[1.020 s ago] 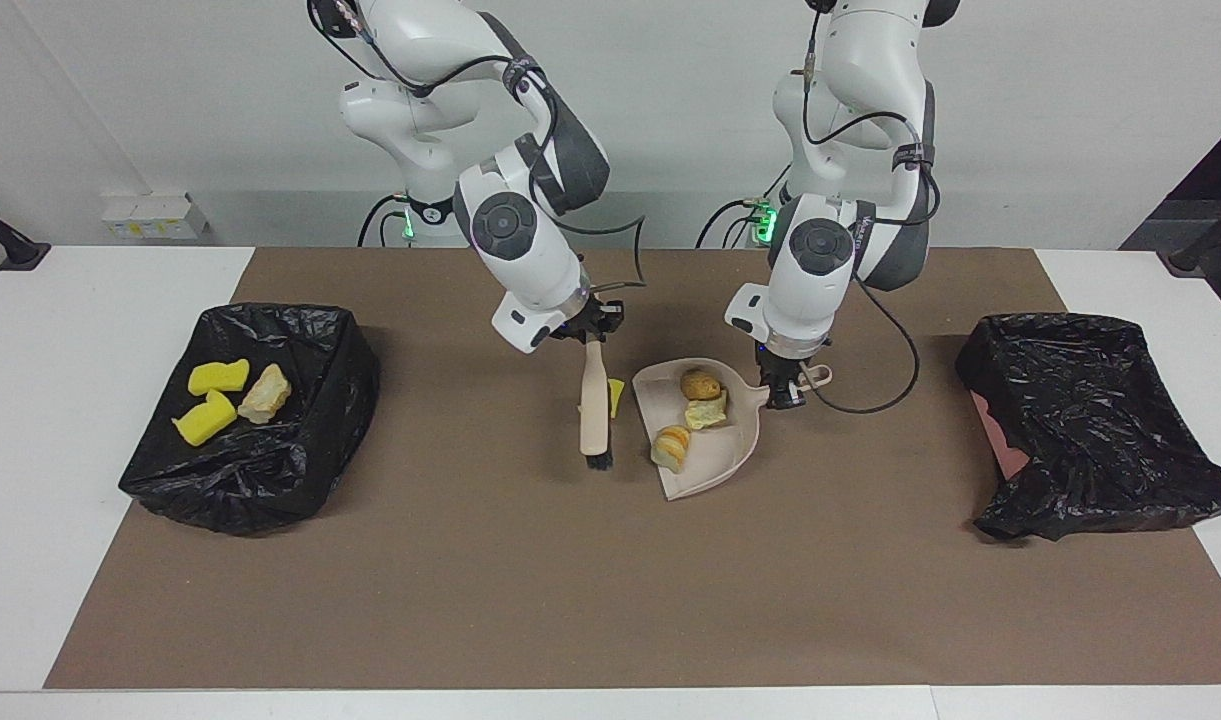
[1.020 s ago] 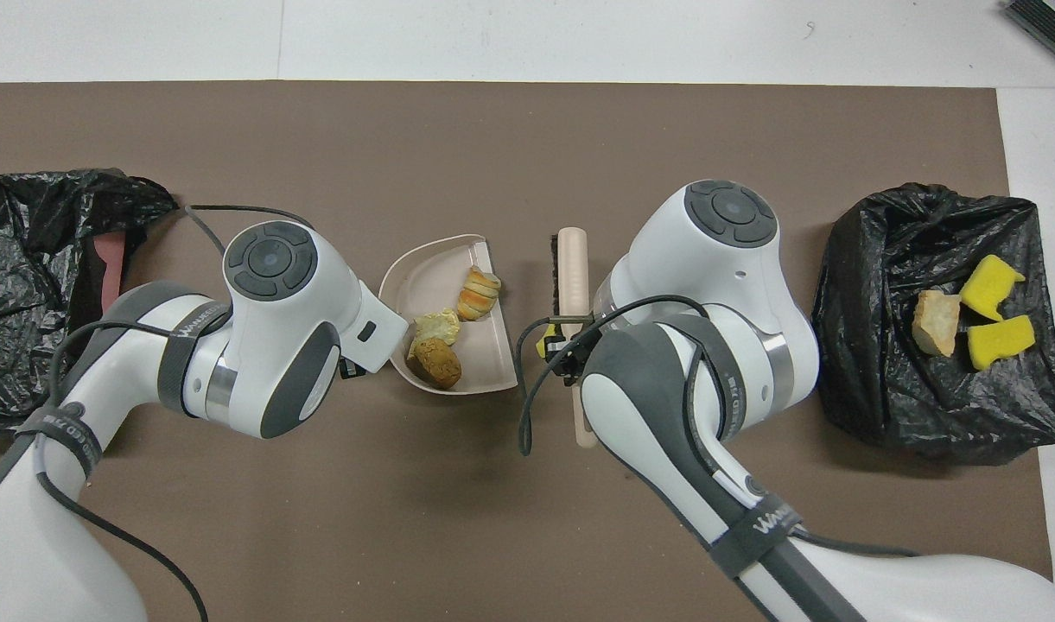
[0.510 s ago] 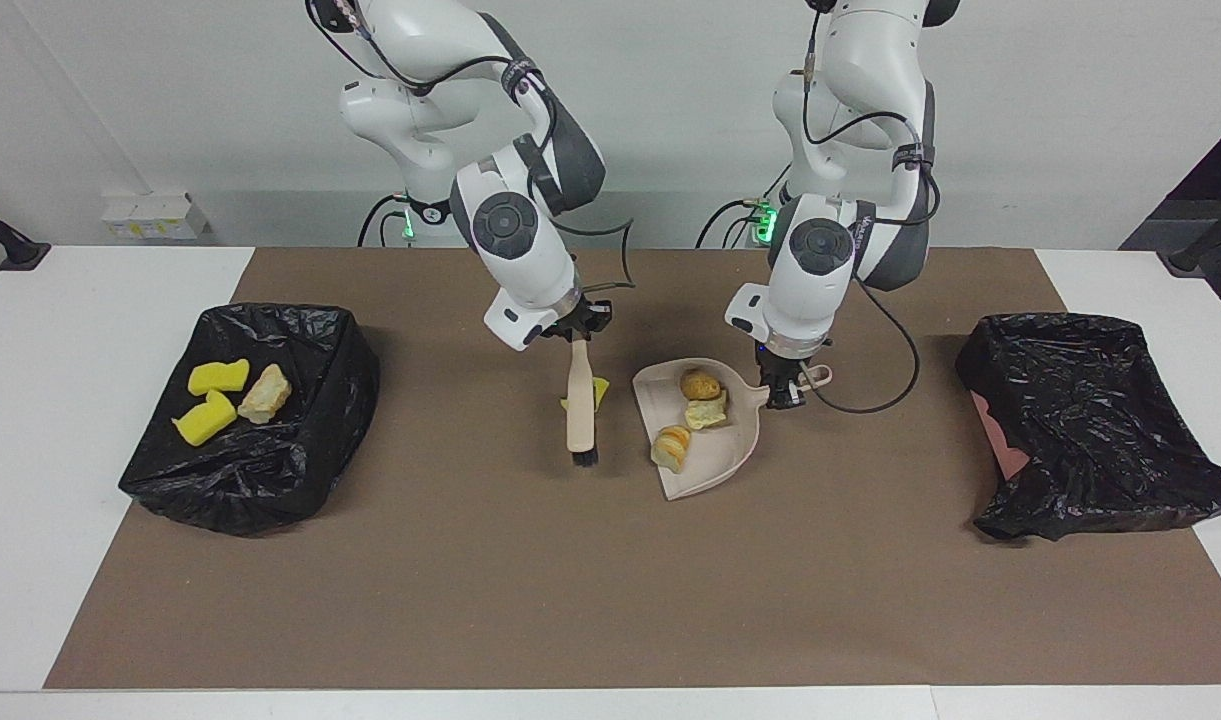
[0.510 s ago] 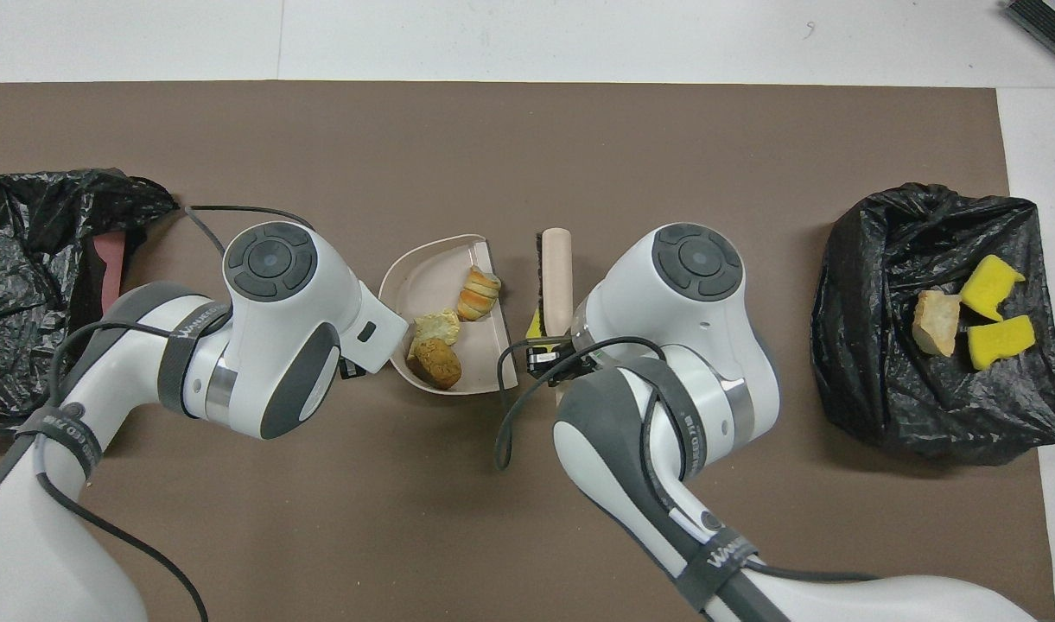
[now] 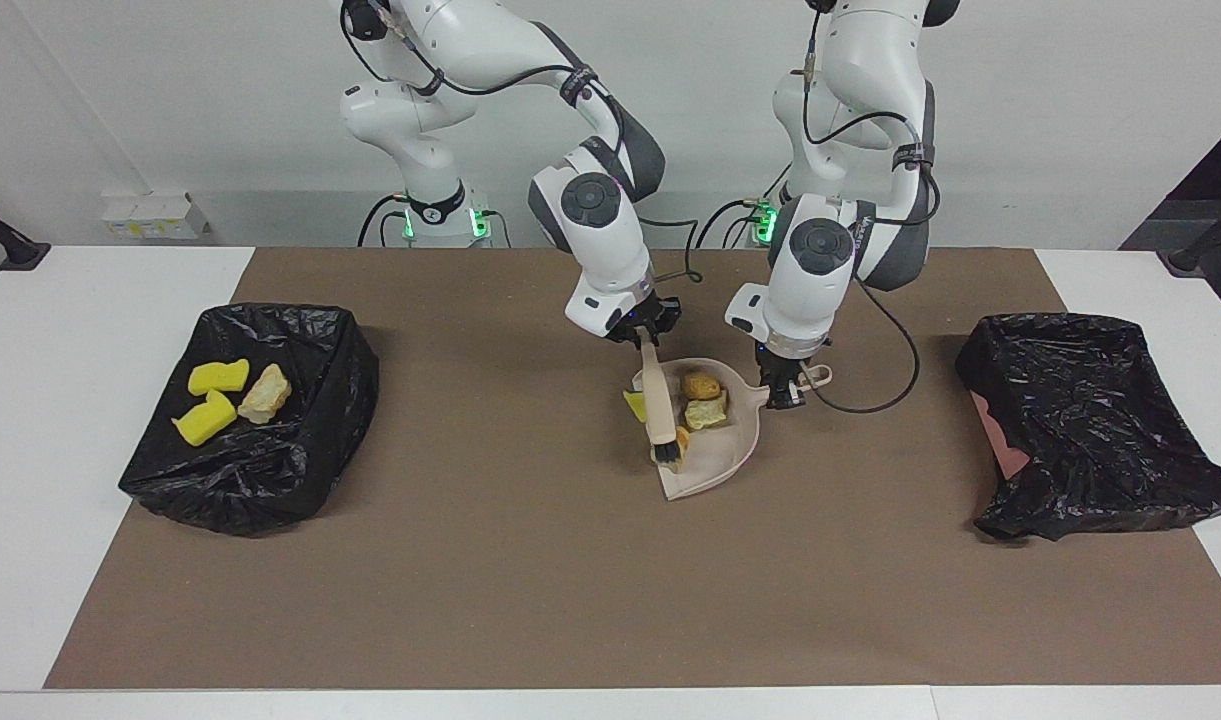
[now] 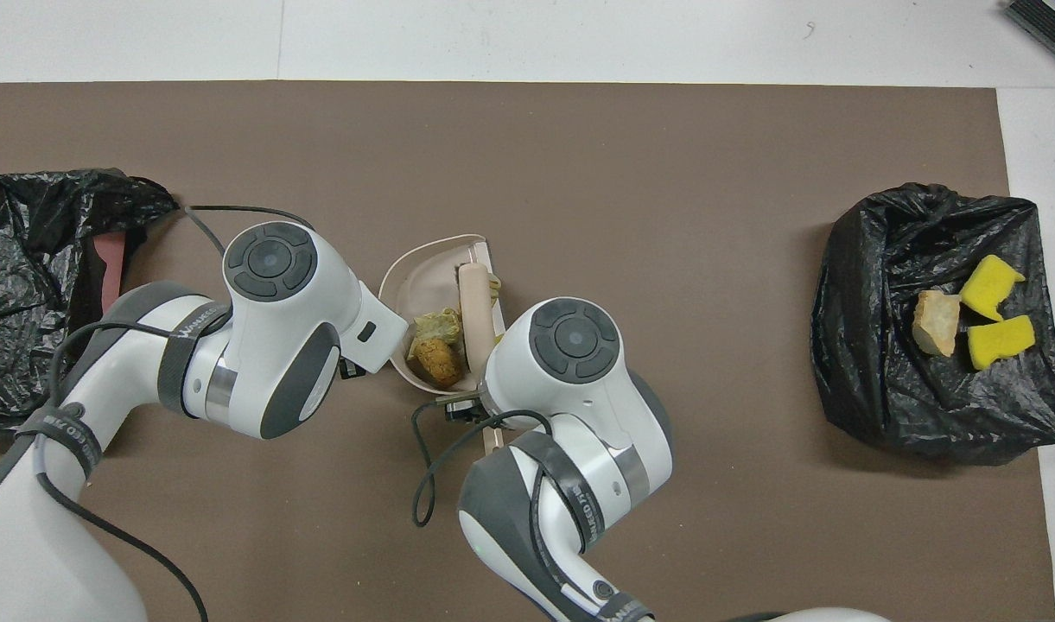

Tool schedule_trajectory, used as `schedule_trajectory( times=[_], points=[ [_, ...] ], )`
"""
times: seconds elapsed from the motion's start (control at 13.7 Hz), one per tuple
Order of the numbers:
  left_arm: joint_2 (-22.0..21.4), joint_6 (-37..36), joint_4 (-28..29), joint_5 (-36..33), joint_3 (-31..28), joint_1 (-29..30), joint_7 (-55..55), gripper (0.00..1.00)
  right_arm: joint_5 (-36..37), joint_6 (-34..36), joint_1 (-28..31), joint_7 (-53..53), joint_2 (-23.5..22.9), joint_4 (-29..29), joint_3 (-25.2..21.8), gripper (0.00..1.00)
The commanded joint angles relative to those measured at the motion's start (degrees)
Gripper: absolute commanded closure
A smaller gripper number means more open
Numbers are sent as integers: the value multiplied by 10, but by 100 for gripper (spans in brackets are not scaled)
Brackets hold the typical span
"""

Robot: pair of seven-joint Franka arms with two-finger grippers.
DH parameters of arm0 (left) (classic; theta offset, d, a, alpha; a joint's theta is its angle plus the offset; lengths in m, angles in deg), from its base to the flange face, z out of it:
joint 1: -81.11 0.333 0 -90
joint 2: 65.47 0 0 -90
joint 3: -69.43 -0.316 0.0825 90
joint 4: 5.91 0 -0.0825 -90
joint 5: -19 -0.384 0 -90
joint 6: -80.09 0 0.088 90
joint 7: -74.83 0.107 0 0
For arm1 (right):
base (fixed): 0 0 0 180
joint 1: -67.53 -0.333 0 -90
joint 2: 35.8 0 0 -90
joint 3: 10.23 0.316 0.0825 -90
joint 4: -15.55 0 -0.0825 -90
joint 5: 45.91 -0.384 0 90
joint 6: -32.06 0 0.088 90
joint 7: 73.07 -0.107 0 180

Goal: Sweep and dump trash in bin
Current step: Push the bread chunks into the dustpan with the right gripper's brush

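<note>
At the middle of the brown mat [image 5: 530, 600], the beige dustpan [image 5: 715, 462] is held by its handle in the closed jaws of the left gripper [image 5: 782, 392], with its open edge turned toward the right arm's end of the table. The beige brush [image 5: 658, 410] is gripped at its handle by the shut right gripper [image 5: 647, 330] and is laid along the pan's open edge, its black bristles down at the end farther from the robots. A brown lump [image 5: 701, 385] and a pale-yellow lump [image 5: 707, 411] are seen inside the pan; an orange-brown piece [image 5: 681, 436] is mostly hidden by the brush, and a yellow chunk [image 5: 634, 404] is just outside the pan's open edge. Two yellow sponge chunks [image 5: 218, 376] and a tan piece [image 5: 266, 393] are contained in the black-lined bin [image 5: 270, 470] at the right arm's end. A second black-lined bin [image 5: 1090, 420] is placed at the left arm's end.
</note>
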Motion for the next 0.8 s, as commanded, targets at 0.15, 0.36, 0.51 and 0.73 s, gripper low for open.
schedule_trajectory(
  times=[0.15, 0.36, 0.51, 0.73],
  points=[
    [-17, 13, 25, -11, -5, -5, -5, 100, -5, 138, 6, 15, 69, 31, 1, 100],
    [-17, 14, 25, -11, -5, -5, -5, 100, -5, 210, 7, 25, 113, 52, 0, 100],
    [-17, 16, 25, -11, -5, -4, -5, 100, -5, 234, 7, 15, 135, 64, 1, 100],
    [-17, 16, 25, -11, -5, -4, -5, 100, -5, 179, -11, -39, 159, 114, 1, 100]
  ],
)
